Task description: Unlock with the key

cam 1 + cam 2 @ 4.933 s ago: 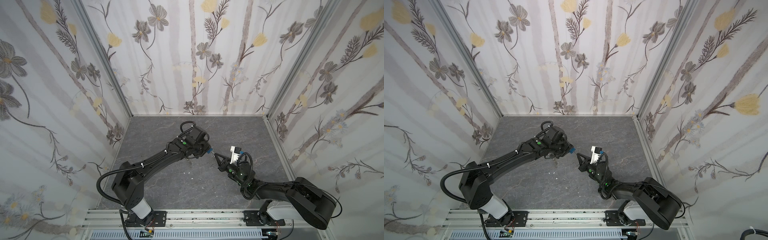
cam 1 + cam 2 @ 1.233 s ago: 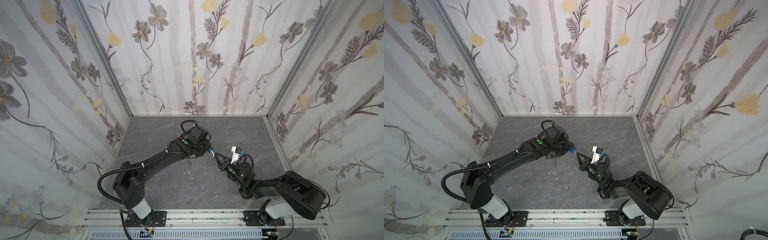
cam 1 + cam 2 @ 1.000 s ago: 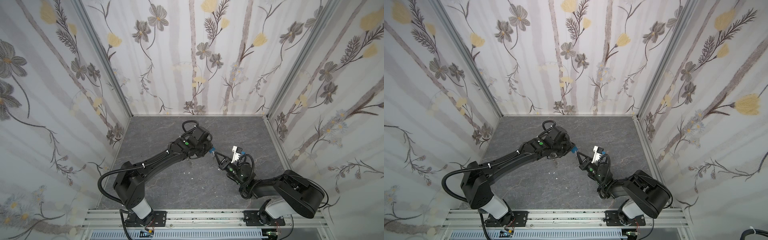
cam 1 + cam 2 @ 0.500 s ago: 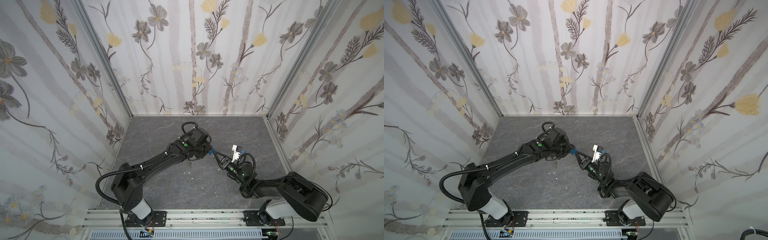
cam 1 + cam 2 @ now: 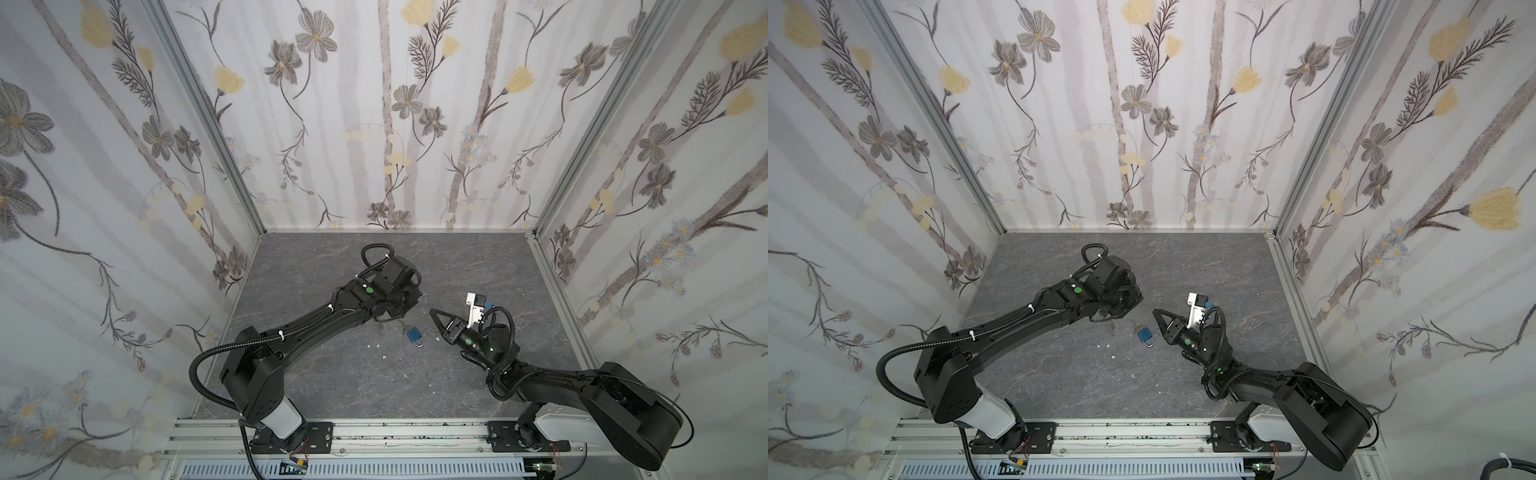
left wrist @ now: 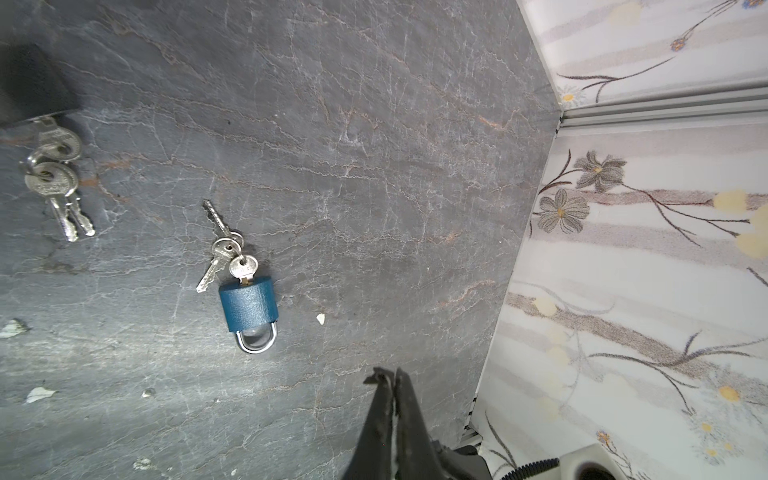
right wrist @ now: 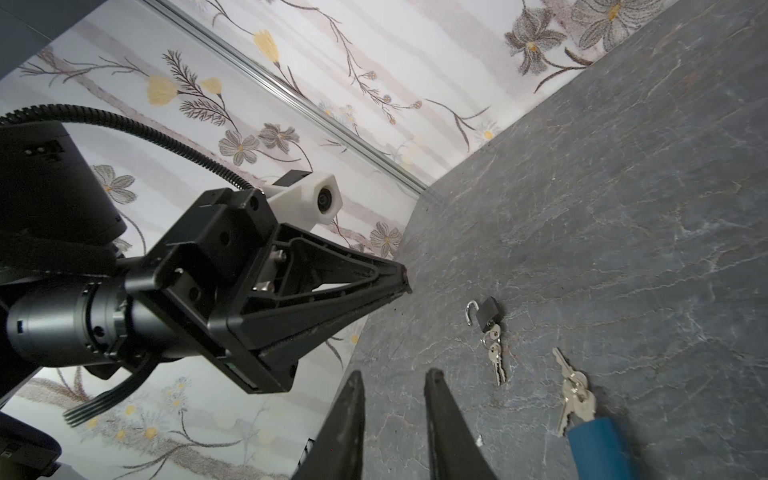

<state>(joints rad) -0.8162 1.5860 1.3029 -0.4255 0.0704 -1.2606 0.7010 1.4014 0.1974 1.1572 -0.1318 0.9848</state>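
A blue padlock (image 5: 414,335) lies flat on the gray floor (image 5: 332,374), mid-scene between both arms, with a key (image 6: 243,266) in its keyhole. The left gripper (image 7: 405,284) has its fingers pressed together, empty. The right gripper (image 7: 394,374), just right of the padlock, has its fingers spread, also empty.

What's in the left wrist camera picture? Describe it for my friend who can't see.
A small blue padlock lies on the grey table with a silver key stuck in it. The left end effector, shut and empty, hovers nearby; another key bunch lies farther off.
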